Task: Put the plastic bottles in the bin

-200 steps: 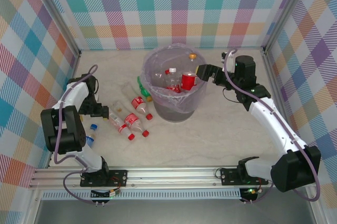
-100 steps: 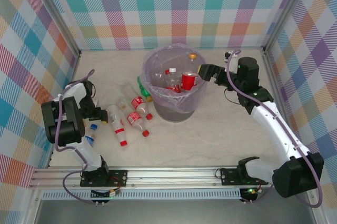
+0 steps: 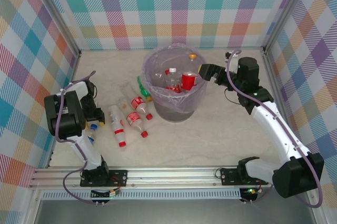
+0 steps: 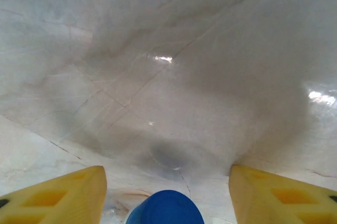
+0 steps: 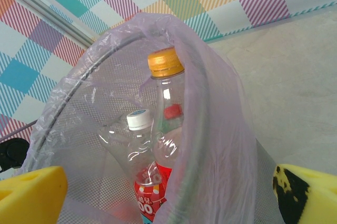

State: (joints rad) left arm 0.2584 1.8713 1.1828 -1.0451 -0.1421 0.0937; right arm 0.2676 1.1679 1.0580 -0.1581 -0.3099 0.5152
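The left claw (image 4: 166,175) had come down over the blue-capped bottle (image 4: 165,211) near the left edge of the worktop (image 3: 221,124). It had stayed by the red-labelled bottles (image 3: 136,120) it hovered beside a second earlier, and one of them now lay turned more lengthwise. Its yellow fingers (image 4: 63,192) had narrowed from full spread and stood either side of the blue cap, a gap on each side, so nothing was pinched yet. The right claw (image 3: 202,71) had barely moved: spread wide and empty at the rim of the bin (image 3: 181,109), where several bottles already lay, an orange-capped bottle (image 5: 165,71) upright among them. By my reading, a grasp on the blue-capped bottle was under way, with several others left on the worktop.
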